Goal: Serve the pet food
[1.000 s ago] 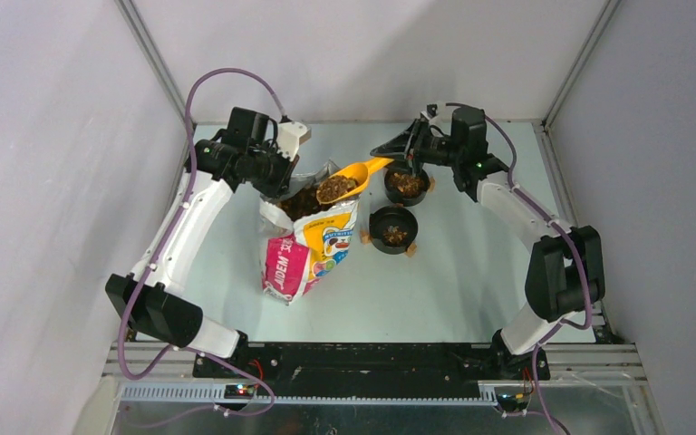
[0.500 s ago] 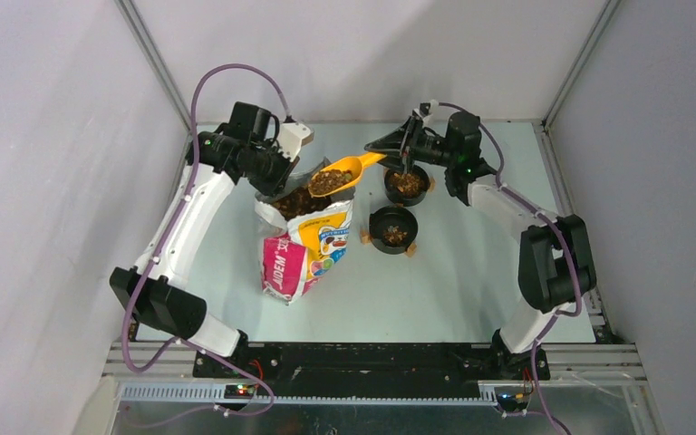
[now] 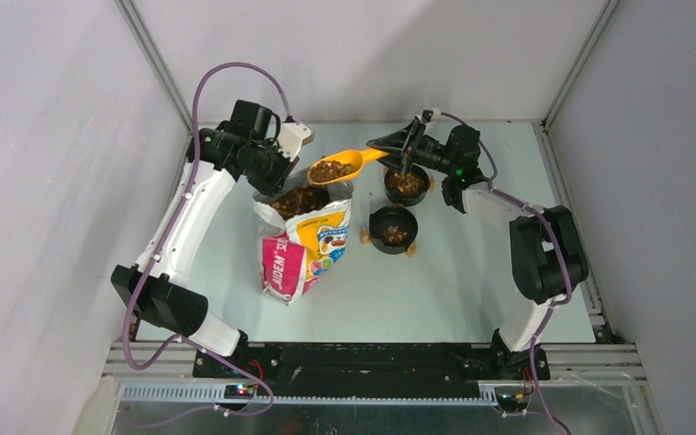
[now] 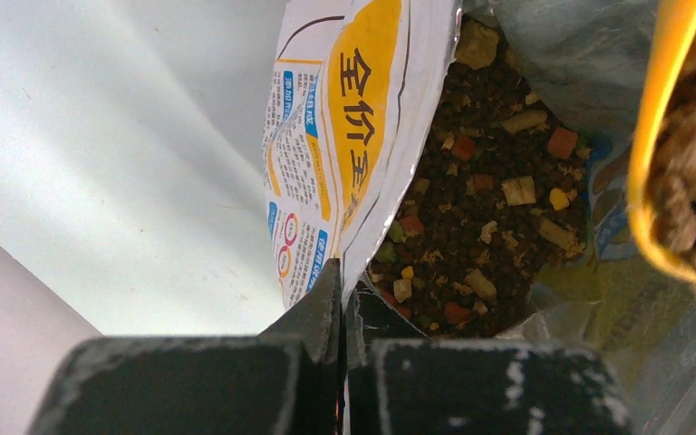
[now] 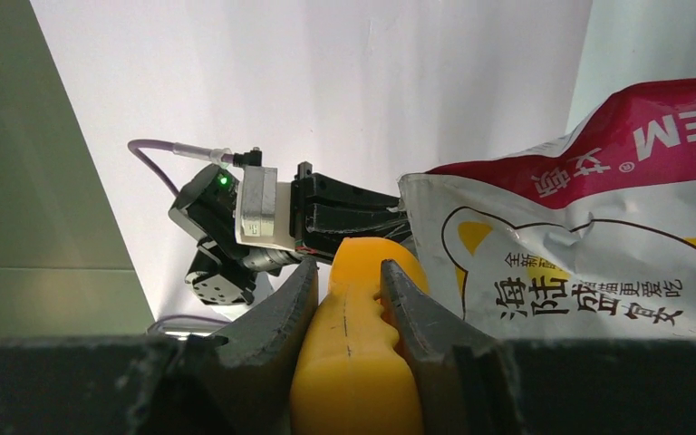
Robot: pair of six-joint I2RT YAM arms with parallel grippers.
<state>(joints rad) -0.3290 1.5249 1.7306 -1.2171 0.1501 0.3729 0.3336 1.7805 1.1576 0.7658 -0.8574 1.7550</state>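
Pet food (image 3: 329, 169) rides heaped in the yellow scoop (image 3: 355, 161), poised just above the open mouth of the bag (image 3: 313, 245). More of it lies loose inside the bag.

Right end effector (image 5: 347, 267) is clamped on the scoop's handle, one finger on either side. Left end effector (image 4: 342, 294) is closed on the bag's foil rim, pinching it and holding the mouth open.

Relation that matters: in the top view the scoop's long axis runs roughly left to right, with the handle toward the right arm and the loaded end out to that end effector's left. Two black bowls stand on the surface (image 3: 453, 272) the other way. The far bowl (image 3: 426, 190) sits close under the right wrist, and the near bowl (image 3: 373, 227) is just beside it, toward the bases. Both hold some kibble.

Judgement: the load must travel rightward over a bowl, then tip. Right arm is nearer and the only one holding the scoop. Heaped load, so spill is likely if it tilts early.
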